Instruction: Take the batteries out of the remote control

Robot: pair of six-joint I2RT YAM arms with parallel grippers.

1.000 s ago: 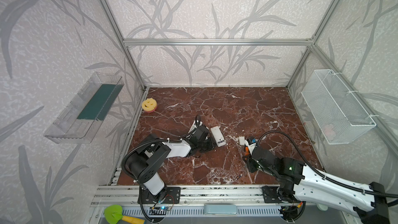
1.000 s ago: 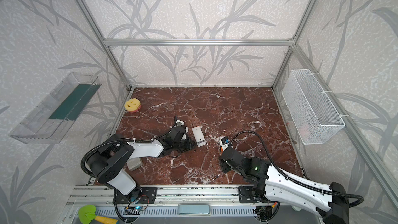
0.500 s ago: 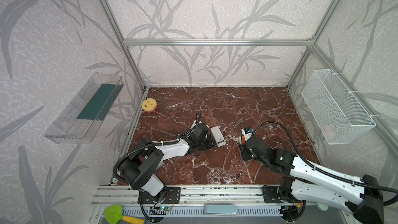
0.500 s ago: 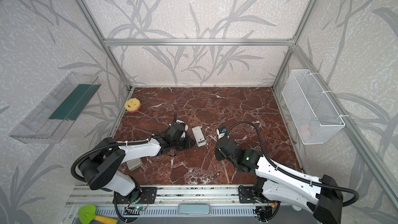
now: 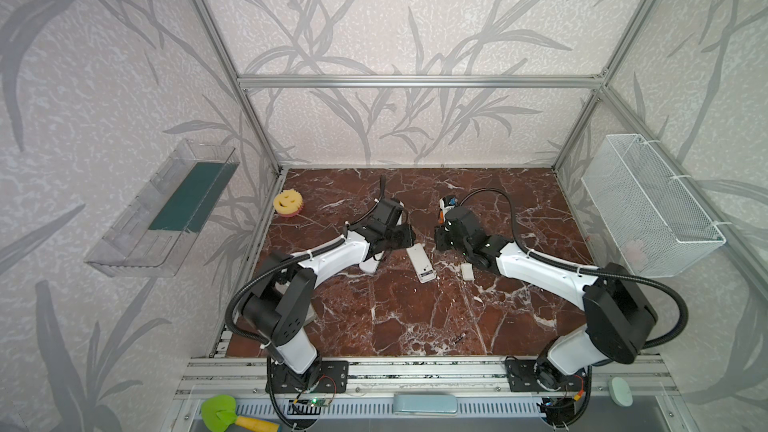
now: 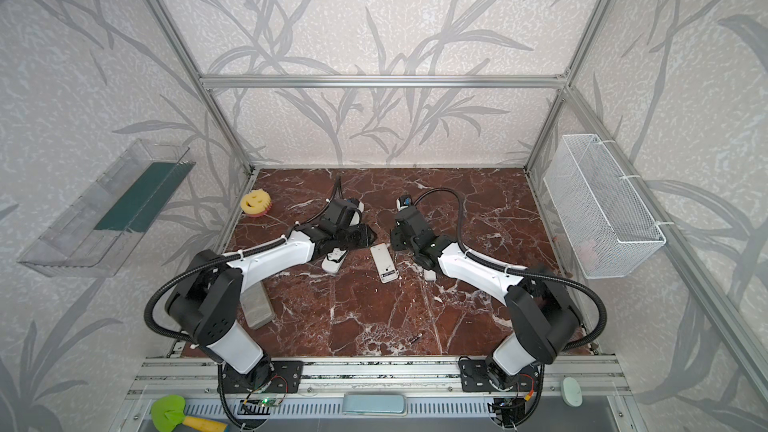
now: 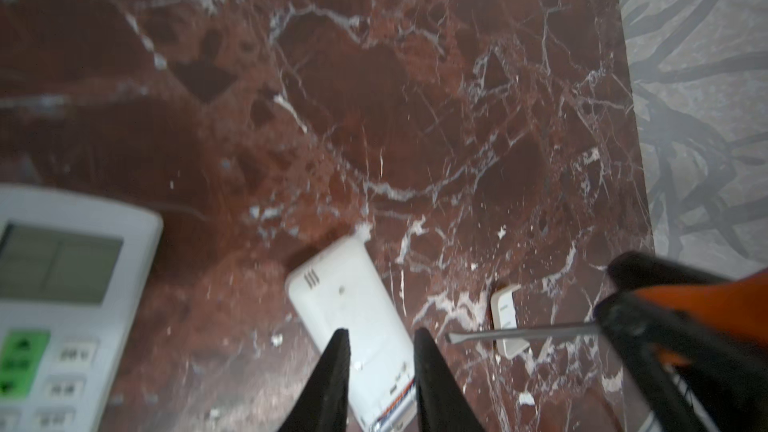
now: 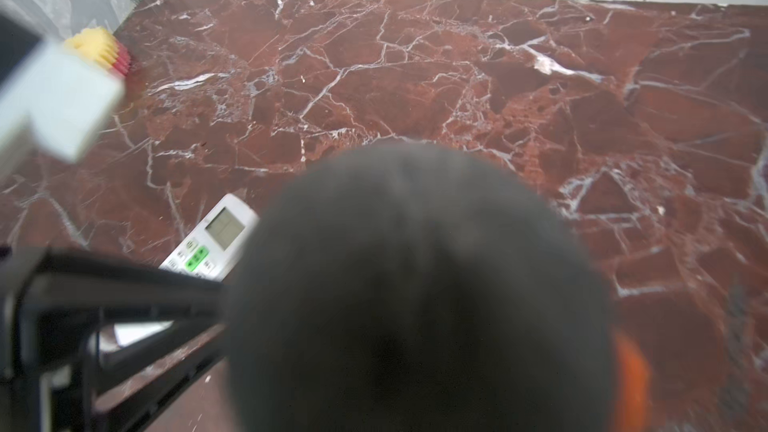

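Left hand [image 7: 380,332] hovers empty, its fingers only a narrow gap apart, right over the white remote [image 7: 349,297] lying face down on the surface [image 7: 374,97]. Beneath its tips, in the remote's opened end, what looks like a battery [image 7: 395,407] shows, too blurred to be sure. Beside it the right hand [image 7: 613,286] is clamped on the orange-handled screwdriver [image 7: 552,329], whose blade tip points toward the left hand, near the loose white cover [image 7: 503,309].
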